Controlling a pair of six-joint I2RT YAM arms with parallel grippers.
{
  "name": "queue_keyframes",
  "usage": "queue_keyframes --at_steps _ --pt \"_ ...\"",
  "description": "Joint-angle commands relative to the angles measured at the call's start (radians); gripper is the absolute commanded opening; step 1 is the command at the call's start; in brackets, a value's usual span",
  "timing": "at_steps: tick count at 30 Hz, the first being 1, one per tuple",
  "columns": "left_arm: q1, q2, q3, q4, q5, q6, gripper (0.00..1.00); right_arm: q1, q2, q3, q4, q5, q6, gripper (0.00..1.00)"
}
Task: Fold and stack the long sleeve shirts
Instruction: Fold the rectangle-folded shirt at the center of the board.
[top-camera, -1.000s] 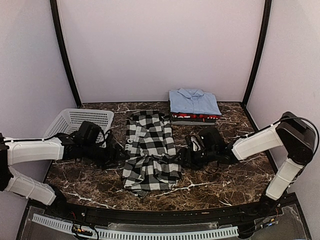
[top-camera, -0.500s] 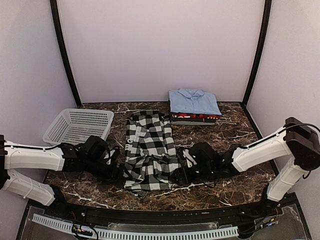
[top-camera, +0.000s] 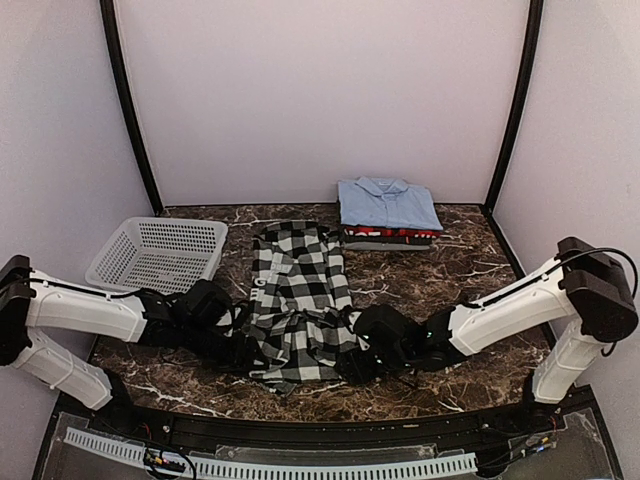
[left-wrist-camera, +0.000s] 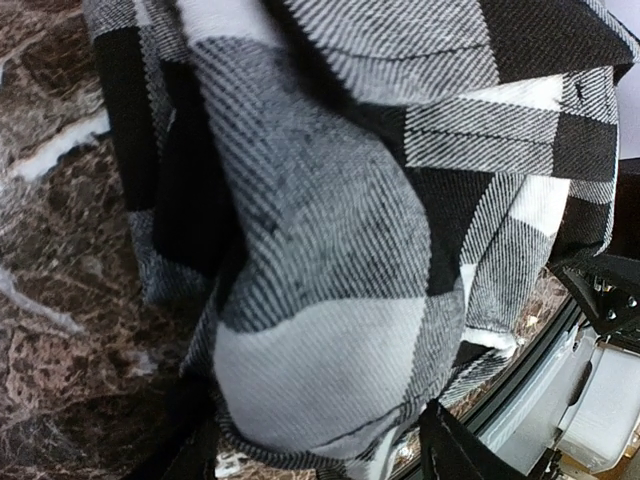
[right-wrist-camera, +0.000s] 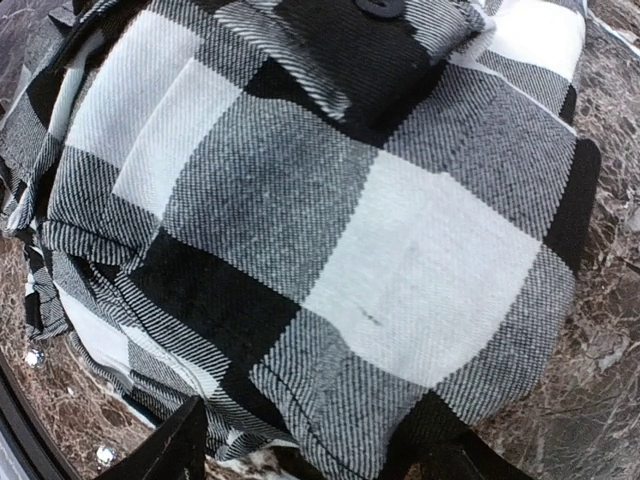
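The black-and-white checked long sleeve shirt (top-camera: 298, 300) lies lengthwise mid-table, its near end bunched. My left gripper (top-camera: 248, 352) sits low at its near left corner, my right gripper (top-camera: 350, 365) at its near right corner. In the left wrist view the checked cloth (left-wrist-camera: 330, 250) bulges between the spread fingers (left-wrist-camera: 450, 450), hem down at the gripper (left-wrist-camera: 320, 455). In the right wrist view the cloth (right-wrist-camera: 330, 220) likewise fills the gap of the gripper (right-wrist-camera: 320, 455), fingers (right-wrist-camera: 170, 450) apart. Both are open around cloth. A folded light blue shirt (top-camera: 388, 203) tops a red one (top-camera: 390, 233) at the back.
A grey perforated basket (top-camera: 155, 252) stands at the left, behind my left arm. The table's near rail (left-wrist-camera: 600, 380) runs close beside the shirt's near hem. Dark marble tabletop (top-camera: 460, 270) shows between the shirt and the right wall.
Both grippers have slid toward the near edge along the shirt's sides and pushed in onto its near corners. Their jaws have narrowed a little around the cloth.
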Motion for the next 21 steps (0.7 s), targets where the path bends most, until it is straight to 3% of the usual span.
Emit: queue_keyframes --at_steps 1,4,8,12,17,21 --pt "-0.015 0.039 0.016 0.009 -0.038 0.011 0.62 0.035 0.052 0.045 -0.042 0.072 -0.01 0.66" --pt "-0.019 0.049 0.025 0.007 -0.044 0.0 0.44 0.037 0.06 0.064 -0.058 0.088 -0.001 0.59" --pt "-0.02 0.023 0.047 -0.01 -0.042 -0.009 0.21 0.037 0.034 0.096 -0.092 0.123 0.001 0.4" --pt "-0.019 -0.003 0.091 -0.036 -0.044 -0.014 0.04 0.035 0.014 0.144 -0.131 0.133 -0.01 0.21" --pt "-0.018 -0.021 0.154 -0.062 -0.04 -0.024 0.0 0.021 -0.013 0.204 -0.17 0.122 -0.017 0.0" --pt "-0.019 -0.04 0.198 -0.07 -0.044 -0.041 0.0 -0.013 -0.03 0.256 -0.211 0.098 -0.027 0.0"
